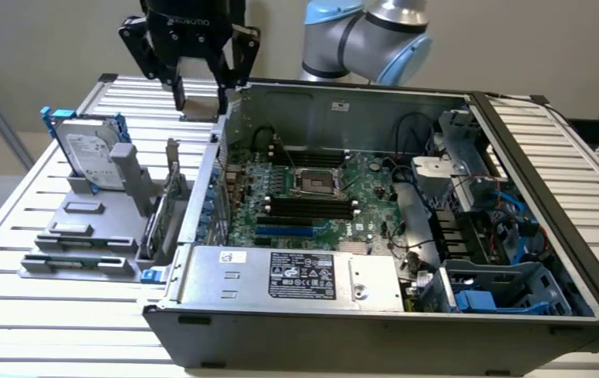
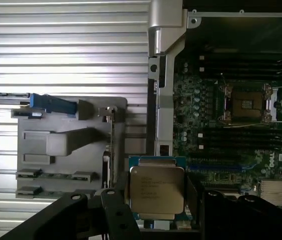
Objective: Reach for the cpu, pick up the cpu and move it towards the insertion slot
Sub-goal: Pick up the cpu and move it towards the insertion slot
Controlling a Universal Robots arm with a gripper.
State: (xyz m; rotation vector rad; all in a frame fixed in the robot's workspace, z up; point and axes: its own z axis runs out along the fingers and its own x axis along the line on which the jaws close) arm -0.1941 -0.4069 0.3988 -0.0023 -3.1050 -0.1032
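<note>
Silver arm (image 1: 384, 35), pale-blue joint caps; black pincer (image 1: 201, 79) (white lettering)

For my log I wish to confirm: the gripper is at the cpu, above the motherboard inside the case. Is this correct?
Not quite. The gripper is at the cpu, but outside the case, above the slatted table beside the case wall. The exterior view shows this.

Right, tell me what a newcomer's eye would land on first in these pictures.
First the open computer case, its green motherboard laid bare with the insertion slot near the middle. Next the gripper, poised above the slatted table just outside the case's wall on the exterior view's left. In the wrist view, the cpu sits shiny between the gripper's dark parts, beside the grey parts holder.
</note>
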